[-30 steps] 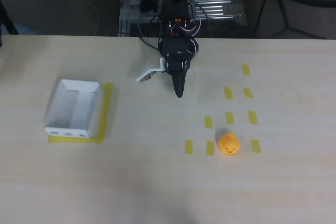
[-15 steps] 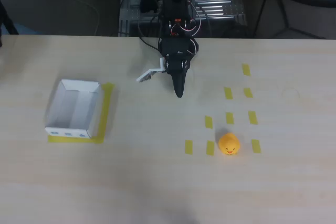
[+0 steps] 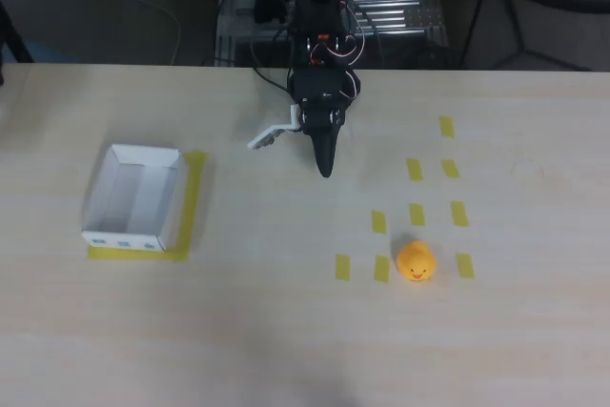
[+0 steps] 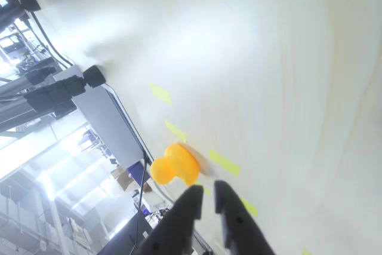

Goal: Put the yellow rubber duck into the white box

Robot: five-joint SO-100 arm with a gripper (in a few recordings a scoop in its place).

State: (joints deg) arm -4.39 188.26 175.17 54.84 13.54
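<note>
Claw (image 3: 326, 171) status: my fingers nearly together, holding nothing, above the counter (image 3: 286, 331). Duck (image 3: 416, 261) sits among yellow tape strips (image 3: 379, 221), well apart from the white box (image 3: 134, 199) at overhead left.

Matt rubbery duck (image 3: 416, 261), cardboard box (image 3: 134, 197), pale wood-grain table (image 3: 286, 331).

Pale wooden table (image 3: 286, 331), dark floor (image 3: 114, 16) behind.
</note>
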